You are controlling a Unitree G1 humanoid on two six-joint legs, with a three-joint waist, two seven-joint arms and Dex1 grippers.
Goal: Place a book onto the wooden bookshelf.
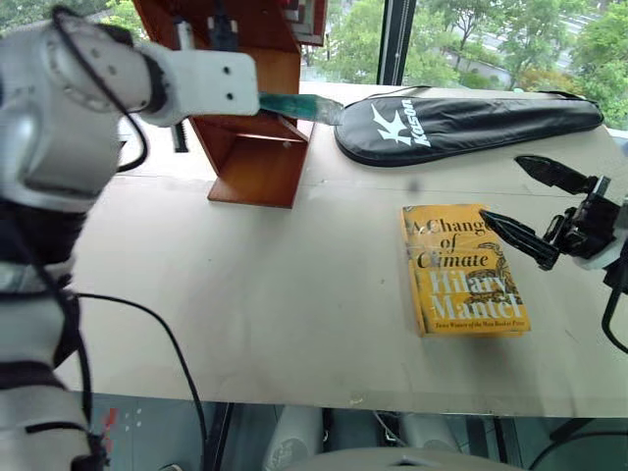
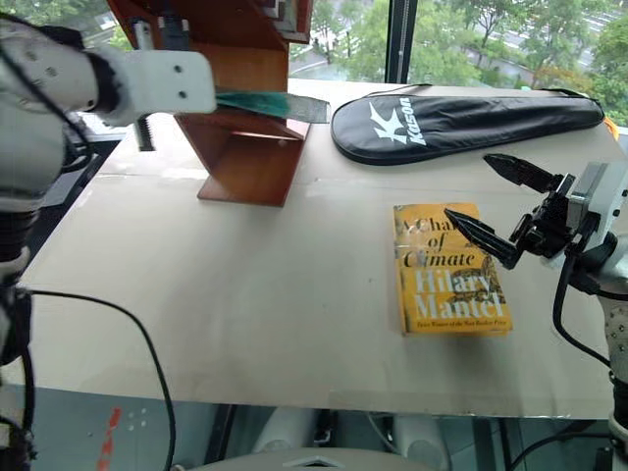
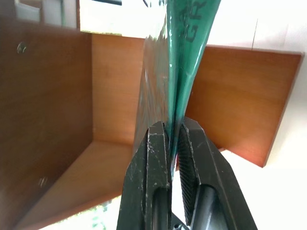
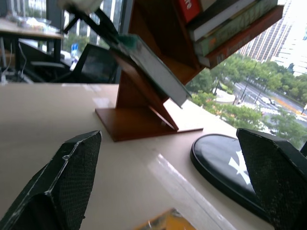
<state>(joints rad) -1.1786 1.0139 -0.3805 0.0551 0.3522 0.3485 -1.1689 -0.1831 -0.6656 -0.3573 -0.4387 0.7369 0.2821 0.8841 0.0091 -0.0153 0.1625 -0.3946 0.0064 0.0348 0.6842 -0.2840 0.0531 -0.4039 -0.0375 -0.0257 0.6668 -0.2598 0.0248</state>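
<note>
The thin teal-blue book [image 1: 299, 106] is pinched at one edge by my left gripper [image 3: 173, 139], which is shut on it. It lies flat against a slanted panel of the reddish-brown wooden bookshelf [image 1: 257, 147] at the table's far left, and its free end sticks out to the right. In the right wrist view, the book [image 4: 148, 60] leans along that sloping panel. My right gripper [image 1: 498, 188] hovers open and holds nothing, above the right side of the table and over the upper right corner of a yellow book.
The yellow "A Change of Climate" book [image 1: 463, 270] lies flat on the beige table [image 1: 245, 294]. A black racket cover [image 1: 461, 123] lies at the far right. Several books [image 4: 230, 24] are stacked in the shelf's upper compartment. A black cable [image 1: 167, 334] crosses the table's left front.
</note>
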